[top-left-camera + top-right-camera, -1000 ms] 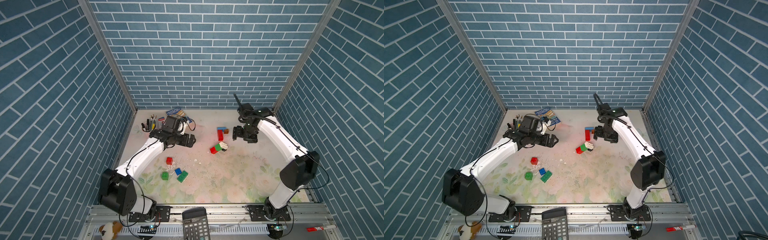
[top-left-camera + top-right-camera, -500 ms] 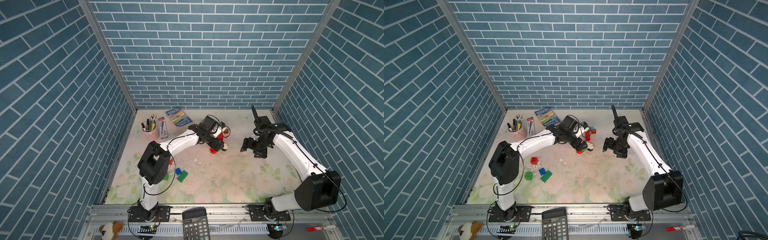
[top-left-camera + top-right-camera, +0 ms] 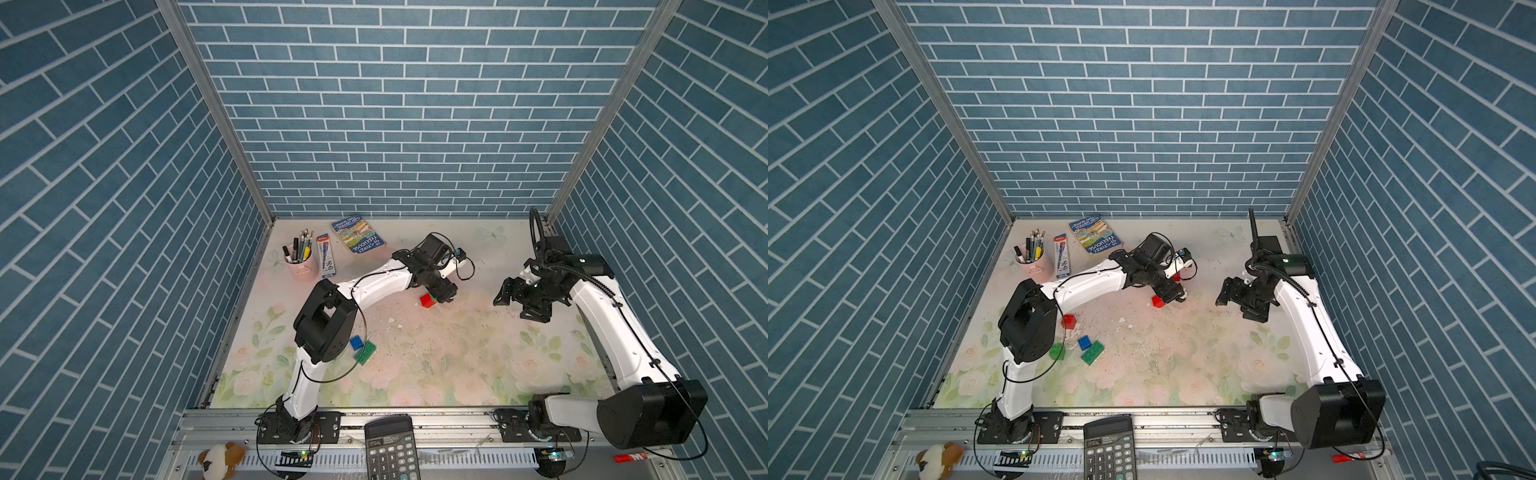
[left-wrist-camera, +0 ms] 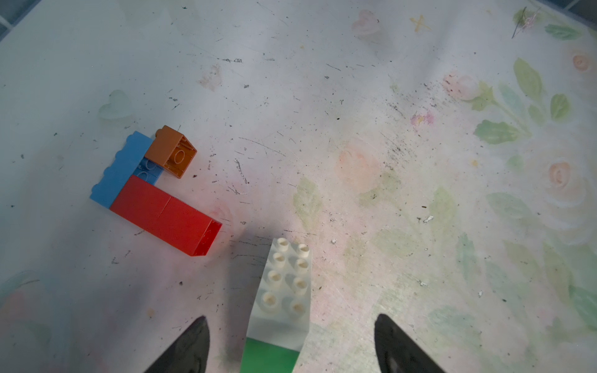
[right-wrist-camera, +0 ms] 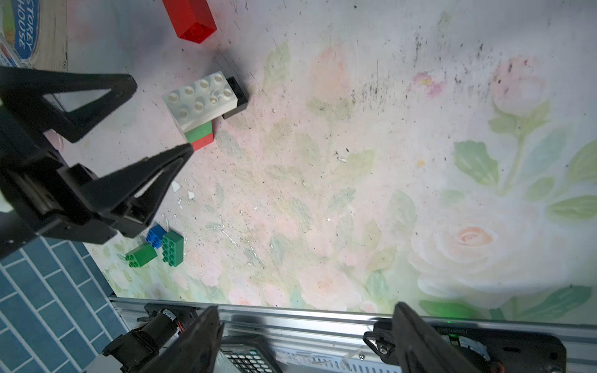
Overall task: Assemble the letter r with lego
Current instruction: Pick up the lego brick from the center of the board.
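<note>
Tipping risk: the white brick tops a short stack with a green brick and a red brick, and a black brick touches one end. An off-centre squeeze would likely topple or split it.
Left claw: the left claw is released and holds nothing. Its fingers straddle the stack, with a gap on each side in the left wrist view.
Right claw: the right claw is released, empty and well apart from the stack.
Knock risk: a red bar joined to a light blue brick and a brown brick lies near; a swung stack could shove it.
Spare lego: a blue brick and loose green bricks lie toward the mat's left front.
Edges: the pen cup and book sit by the tiled walls, which close in three sides.
Open room: bare mat lies between the claws and toward the front rail.
</note>
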Robot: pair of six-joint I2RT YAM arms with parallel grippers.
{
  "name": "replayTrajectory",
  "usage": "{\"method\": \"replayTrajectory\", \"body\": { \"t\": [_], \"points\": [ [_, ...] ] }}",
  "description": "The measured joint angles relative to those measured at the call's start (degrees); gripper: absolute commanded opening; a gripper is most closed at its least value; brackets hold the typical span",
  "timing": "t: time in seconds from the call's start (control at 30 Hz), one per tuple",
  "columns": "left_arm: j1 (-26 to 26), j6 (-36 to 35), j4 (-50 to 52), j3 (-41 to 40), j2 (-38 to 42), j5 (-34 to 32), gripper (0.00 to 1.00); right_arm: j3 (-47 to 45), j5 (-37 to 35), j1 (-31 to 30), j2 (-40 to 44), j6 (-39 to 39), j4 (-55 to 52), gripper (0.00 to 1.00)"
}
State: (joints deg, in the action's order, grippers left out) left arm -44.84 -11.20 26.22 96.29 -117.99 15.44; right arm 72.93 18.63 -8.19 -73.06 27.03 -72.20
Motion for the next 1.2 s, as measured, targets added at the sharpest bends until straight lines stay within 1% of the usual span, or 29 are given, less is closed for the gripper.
{"method": "replayTrajectory", "body": {
  "t": [0.2,0.3,0.43,0.63,1.03,1.1,1.2],
  "points": [
    [-0.02,-1.42,0.00,0.00,-0.92,0.59,0.70,-0.70,-0.31,0.11,2.08,0.00,-1.88,0.83],
    [0.00,-1.73,0.04,0.02,-2.40,1.31,0.70,-0.70,-0.46,0.22,2.25,0.02,-2.40,0.83],
    [-0.02,-2.12,0.39,0.02,-3.82,1.81,0.67,-0.70,-0.79,0.26,2.25,0.04,-2.64,0.83],
    [0.09,-2.40,0.66,0.37,-3.85,2.27,0.56,-0.70,-0.92,0.28,2.25,0.07,-2.64,0.82],
    [0.09,-2.12,1.11,1.73,-5.11,2.23,0.52,-0.70,-1.68,0.39,2.19,0.04,-2.82,0.82],
    [0.09,-1.97,1.14,1.73,-5.49,2.16,0.50,-0.70,-1.90,0.48,2.19,0.04,-2.82,0.82],
    [0.09,-1.66,1.29,1.73,-5.77,1.92,0.49,-0.70,-1.97,0.61,2.19,0.04,-2.82,0.82]
  ]
}}
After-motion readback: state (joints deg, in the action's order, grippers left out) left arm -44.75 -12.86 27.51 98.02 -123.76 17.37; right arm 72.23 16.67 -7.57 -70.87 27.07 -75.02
